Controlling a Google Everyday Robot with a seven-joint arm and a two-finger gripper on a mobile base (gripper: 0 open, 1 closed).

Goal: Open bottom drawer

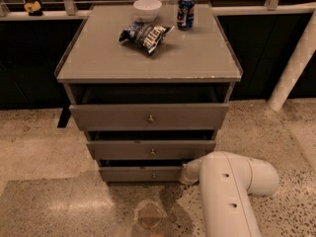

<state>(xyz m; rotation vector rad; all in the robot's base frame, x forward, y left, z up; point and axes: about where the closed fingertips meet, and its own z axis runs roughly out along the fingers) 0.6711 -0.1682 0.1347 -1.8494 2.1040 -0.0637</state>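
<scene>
The bottom drawer is the narrowest grey-brown front of three in the cabinet, low in the camera view, with a small brass knob at its centre. It stands slightly out from the cabinet, with a dark gap above it. My white arm reaches in from the lower right. My gripper is at the drawer's right end, right of the knob, mostly hidden behind the arm.
The middle drawer and top drawer also stand partly out. On the cabinet top lie a chip bag, a white bowl and a blue can. A white pillar stands at the right.
</scene>
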